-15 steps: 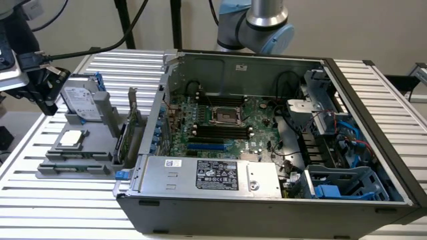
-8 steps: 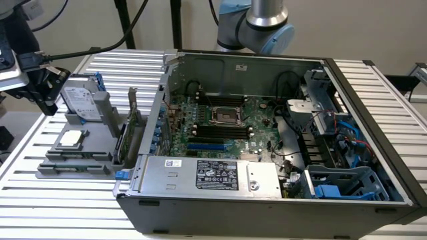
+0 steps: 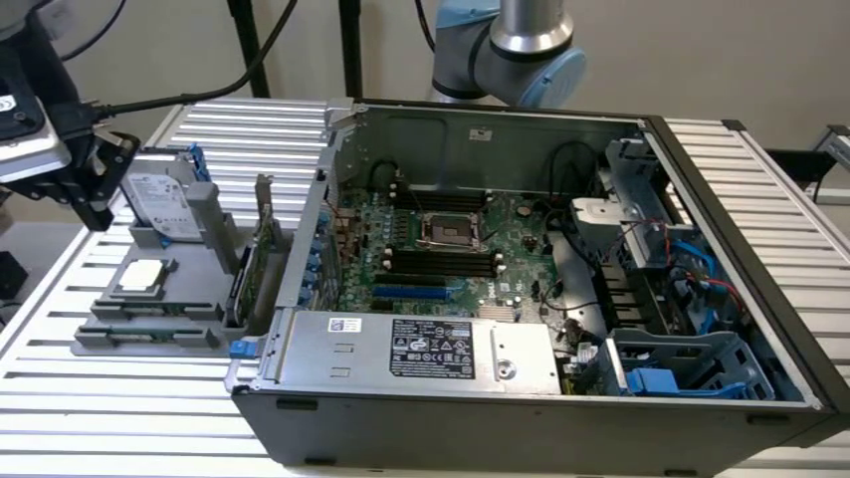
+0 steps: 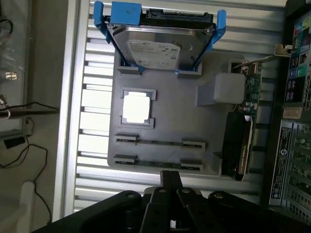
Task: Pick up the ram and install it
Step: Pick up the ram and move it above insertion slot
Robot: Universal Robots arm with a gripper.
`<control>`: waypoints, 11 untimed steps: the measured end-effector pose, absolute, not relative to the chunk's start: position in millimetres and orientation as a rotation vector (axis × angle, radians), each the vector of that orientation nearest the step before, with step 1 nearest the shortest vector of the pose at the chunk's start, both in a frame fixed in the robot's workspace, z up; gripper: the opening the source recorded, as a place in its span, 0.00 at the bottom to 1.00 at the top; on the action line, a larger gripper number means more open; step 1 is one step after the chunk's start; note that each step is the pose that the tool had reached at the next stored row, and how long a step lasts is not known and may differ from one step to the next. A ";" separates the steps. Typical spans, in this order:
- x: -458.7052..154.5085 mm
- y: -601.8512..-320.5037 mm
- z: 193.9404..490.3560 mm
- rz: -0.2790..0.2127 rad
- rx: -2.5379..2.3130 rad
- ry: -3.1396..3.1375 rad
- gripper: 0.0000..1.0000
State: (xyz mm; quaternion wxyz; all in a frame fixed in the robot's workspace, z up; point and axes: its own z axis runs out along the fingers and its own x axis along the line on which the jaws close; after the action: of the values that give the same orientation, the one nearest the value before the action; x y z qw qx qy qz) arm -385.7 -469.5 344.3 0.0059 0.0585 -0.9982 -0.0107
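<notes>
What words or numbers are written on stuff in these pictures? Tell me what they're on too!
No text here can be read for sure.
black label on the power supply: print and signs, too small to read.
white sticker beside it: too blurred.
Label on the hard drive: lines of print, too blurred.
stickers on the computer case: too small to read.

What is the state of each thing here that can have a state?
gripper: shut, holding nothing, above the gray holder.
ram: two sticks on edge in the holder, not picked up.
processor chip: lying flat in its recess.
hard drive: in a blue caddy, leaning in the holder.
expansion card: standing on edge in the holder.
computer case: open, inside exposed.
</notes>
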 end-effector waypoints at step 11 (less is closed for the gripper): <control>-385.7 -469.5 341.6 -0.032 0.495 -3.088 0.11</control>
State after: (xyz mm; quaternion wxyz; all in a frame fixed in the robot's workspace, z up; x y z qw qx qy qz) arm -385.7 -469.5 341.6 0.0069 0.1582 -0.9873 -0.0101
